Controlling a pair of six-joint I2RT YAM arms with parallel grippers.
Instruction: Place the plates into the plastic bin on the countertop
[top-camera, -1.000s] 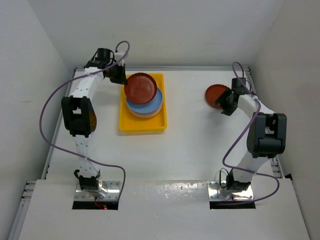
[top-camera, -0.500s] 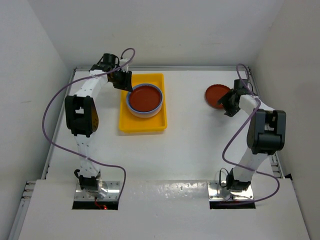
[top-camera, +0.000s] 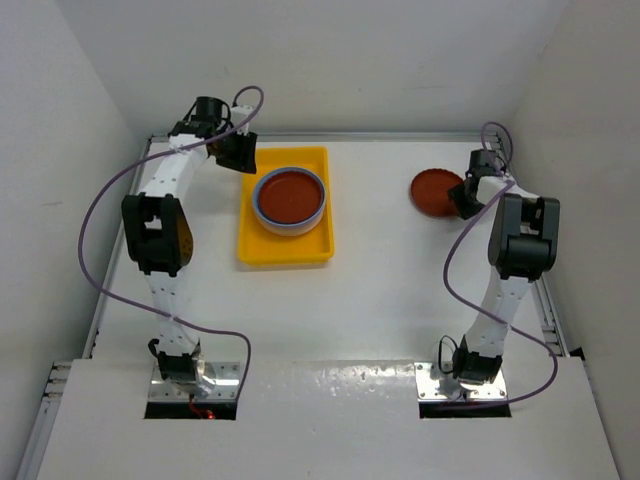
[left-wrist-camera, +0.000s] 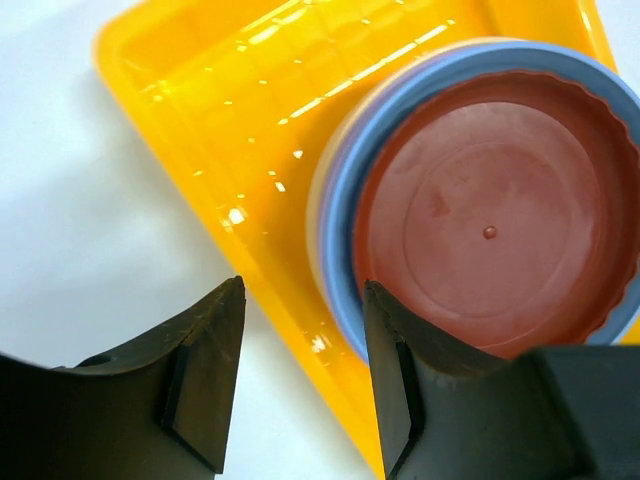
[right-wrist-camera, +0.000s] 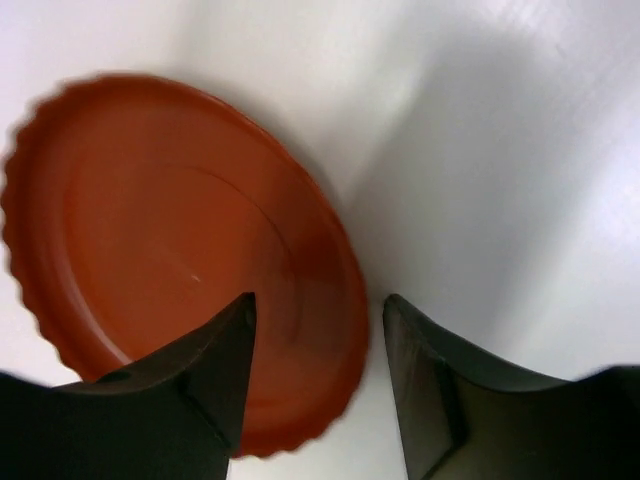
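Observation:
The yellow plastic bin (top-camera: 284, 248) (left-wrist-camera: 220, 90) sits on the countertop (top-camera: 390, 280) at the back left. It holds a stack of plates with a dark red plate (top-camera: 291, 194) (left-wrist-camera: 490, 220) on top of a light blue one (left-wrist-camera: 338, 215). My left gripper (top-camera: 240, 155) (left-wrist-camera: 305, 390) hangs open over the bin's far left rim and holds nothing. A second dark red plate (top-camera: 435, 190) (right-wrist-camera: 170, 240) lies on the countertop at the back right. My right gripper (top-camera: 462, 198) (right-wrist-camera: 318, 385) is open, its jaws either side of that plate's right edge.
White walls close in the countertop at the back and on both sides. Metal rails (top-camera: 545, 310) run along its edges. Purple cables (top-camera: 100, 215) loop off both arms.
The left gripper opened and let the dark red plate drop flat onto the stack, then drew back to the left. The right gripper moved in to the other red plate's edge.

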